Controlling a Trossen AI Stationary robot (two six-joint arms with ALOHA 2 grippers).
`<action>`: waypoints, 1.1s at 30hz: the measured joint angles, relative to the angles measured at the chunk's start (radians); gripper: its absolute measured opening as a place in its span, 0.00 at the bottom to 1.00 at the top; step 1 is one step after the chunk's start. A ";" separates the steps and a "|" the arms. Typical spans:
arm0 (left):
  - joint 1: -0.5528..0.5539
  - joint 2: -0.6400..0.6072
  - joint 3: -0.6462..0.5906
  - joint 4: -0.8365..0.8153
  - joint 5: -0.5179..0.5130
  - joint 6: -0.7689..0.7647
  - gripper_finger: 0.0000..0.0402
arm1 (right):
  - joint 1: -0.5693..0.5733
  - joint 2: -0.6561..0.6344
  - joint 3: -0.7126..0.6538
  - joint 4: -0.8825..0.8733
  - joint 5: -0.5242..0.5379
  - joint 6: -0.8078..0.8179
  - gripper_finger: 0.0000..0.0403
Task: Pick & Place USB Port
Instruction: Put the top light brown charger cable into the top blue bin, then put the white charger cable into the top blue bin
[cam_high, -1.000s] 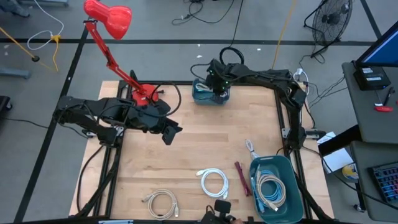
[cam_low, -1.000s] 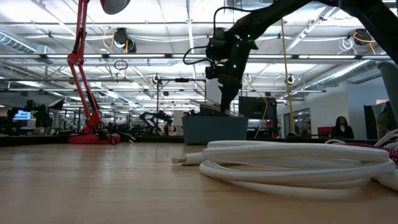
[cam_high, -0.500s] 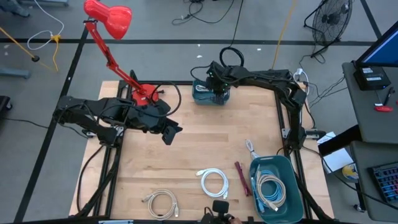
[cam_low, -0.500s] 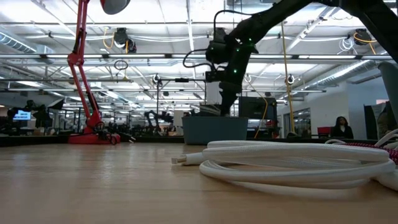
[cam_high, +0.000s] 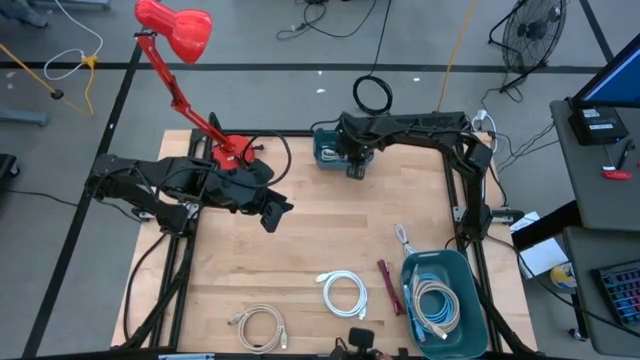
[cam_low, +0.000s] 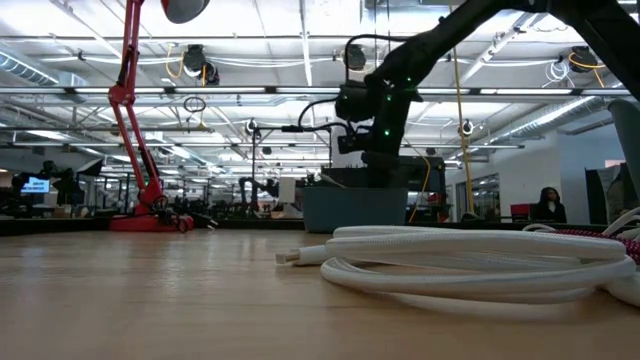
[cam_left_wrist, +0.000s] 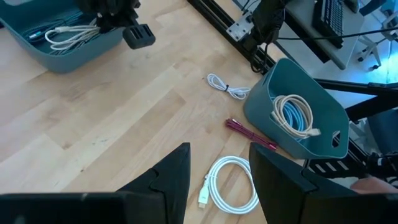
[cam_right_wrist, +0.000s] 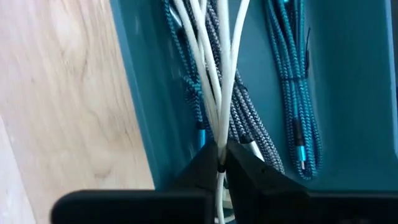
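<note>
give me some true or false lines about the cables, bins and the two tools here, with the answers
1. The right tool is shut on a white cable at the far teal bin. True.
2. The left tool holds a cable. False: it is open and holds nothing.
3. A coiled white cable lies on the table near the front edge. True.
4. The near teal bin is empty. False: it holds coiled cables, light blue and cream.
5. The red cable lies inside the near bin. False: it lies on the table beside that bin.
</note>
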 joint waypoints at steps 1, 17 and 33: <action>0.000 0.000 0.000 0.000 0.000 0.000 0.41 | 0.003 0.000 0.000 0.006 0.001 0.000 0.07; 0.000 0.000 0.000 -0.001 -0.007 0.008 0.41 | 0.084 -0.117 0.042 0.162 0.145 0.058 0.32; -0.027 0.000 0.000 -0.053 0.007 0.075 0.41 | 0.424 -0.473 0.072 -0.115 -0.115 0.531 0.25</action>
